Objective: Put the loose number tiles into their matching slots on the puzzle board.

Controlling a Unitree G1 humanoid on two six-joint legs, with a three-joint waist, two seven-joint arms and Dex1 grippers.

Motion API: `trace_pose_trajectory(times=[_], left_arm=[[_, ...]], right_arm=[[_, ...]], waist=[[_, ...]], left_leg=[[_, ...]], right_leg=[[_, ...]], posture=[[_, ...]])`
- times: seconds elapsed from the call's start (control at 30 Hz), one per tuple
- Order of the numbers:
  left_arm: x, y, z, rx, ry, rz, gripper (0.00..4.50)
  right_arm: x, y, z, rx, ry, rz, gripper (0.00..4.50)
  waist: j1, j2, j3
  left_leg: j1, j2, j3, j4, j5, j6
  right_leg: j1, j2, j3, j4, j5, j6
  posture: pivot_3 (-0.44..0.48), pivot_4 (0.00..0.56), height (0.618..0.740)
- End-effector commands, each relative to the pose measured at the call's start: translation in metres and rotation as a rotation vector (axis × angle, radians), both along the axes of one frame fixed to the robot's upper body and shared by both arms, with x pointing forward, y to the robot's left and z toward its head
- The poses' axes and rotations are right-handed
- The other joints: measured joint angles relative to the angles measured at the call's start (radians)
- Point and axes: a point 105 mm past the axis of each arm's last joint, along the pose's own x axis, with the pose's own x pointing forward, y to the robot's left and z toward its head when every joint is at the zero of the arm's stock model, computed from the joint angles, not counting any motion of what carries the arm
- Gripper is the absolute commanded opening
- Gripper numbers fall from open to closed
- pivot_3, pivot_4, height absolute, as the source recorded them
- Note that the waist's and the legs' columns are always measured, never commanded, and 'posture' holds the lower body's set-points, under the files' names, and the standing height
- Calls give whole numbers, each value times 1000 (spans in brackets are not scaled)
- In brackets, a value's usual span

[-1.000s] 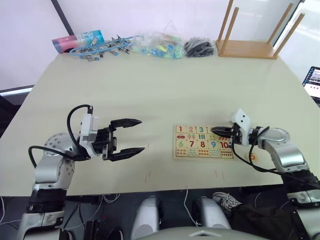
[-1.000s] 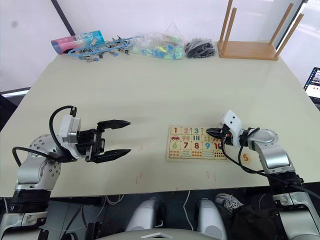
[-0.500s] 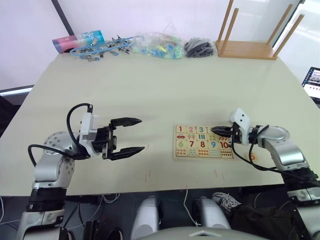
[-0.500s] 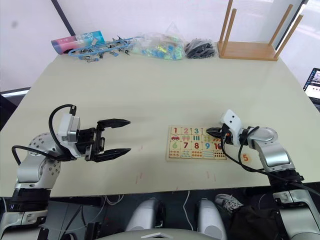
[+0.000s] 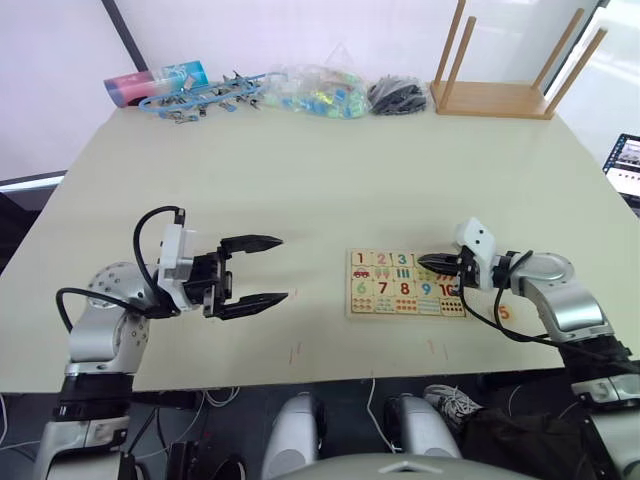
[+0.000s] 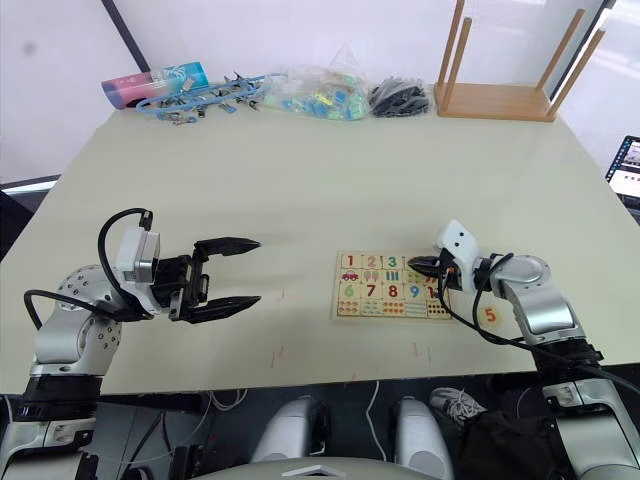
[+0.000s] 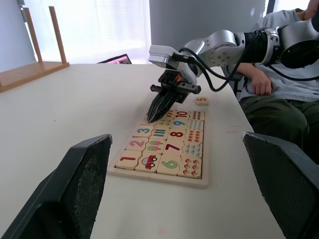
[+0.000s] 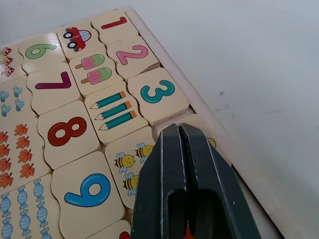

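Right fingers [image 8: 180, 134] closed, tips over puzzle board [image 5: 406, 283]; tile 5 [image 5: 503, 312] beside wrist.

One flat rectangular light wooden puzzle board [image 5: 406, 283]; one loose pale wooden tile with orange 5 [image 6: 490, 314]; one upturned wooden stool [image 5: 497, 96]; two black-fingered grippers.

Pale table [image 5: 330, 170]; upturned wooden stool [image 5: 505, 75] at far edge; white wall; bright window.

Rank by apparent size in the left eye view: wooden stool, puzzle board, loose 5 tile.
Largest to smallest as they look:
1. wooden stool, though it sits at the table's far edge, so it looks smaller than it would nearer the camera
2. puzzle board
3. loose 5 tile, beside the board, by far the smallest
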Motion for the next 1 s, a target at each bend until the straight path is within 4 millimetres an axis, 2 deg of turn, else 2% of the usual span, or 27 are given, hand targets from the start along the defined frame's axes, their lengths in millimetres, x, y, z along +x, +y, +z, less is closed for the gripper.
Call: trace_pose_trajectory(times=[0.03,0.23,0.37,0.63,0.8,1.0], left_arm=[[1,1,9,-6,-42,-4,4500],[1,2,9,-6,-42,-6,4500],[1,1,9,-7,-41,-8,4500],[-1,4,4,-11,-20,32,4500],[-3,10,-4,-25,5,82,4500],[-12,25,-21,-21,55,172,4500]], right_arm=[[0,-1,-2,-6,7,-7,23],[4,-7,9,12,-35,-25,23],[7,-8,35,78,-122,-30,23],[-4,-26,54,139,-206,-102,23],[-21,-52,59,180,-284,-195,23],[-62,-94,53,227,-288,-309,23]], waist=[[0,0,0],[0,0,0],[1,1,1],[4,1,1],[5,1,1],[6,1,1]], left_leg=[[0,0,0,0,0,0],[0,0,0,0,0,0],[-1,0,0,0,0,0],[-2,0,0,0,0,0],[-2,0,0,0,0,0],[-1,0,0,0,0,1]], right_leg=[[0,0,0,0,0,0],[0,0,0,0,0,0],[-1,0,0,0,0,0],[-1,0,0,-1,1,3],[-1,0,0,-2,1,3],[0,0,0,-1,0,0]], posture=[[0,150,738],[0,150,738],[0,150,738],[0,150,738],[0,150,738],[0,150,738]])
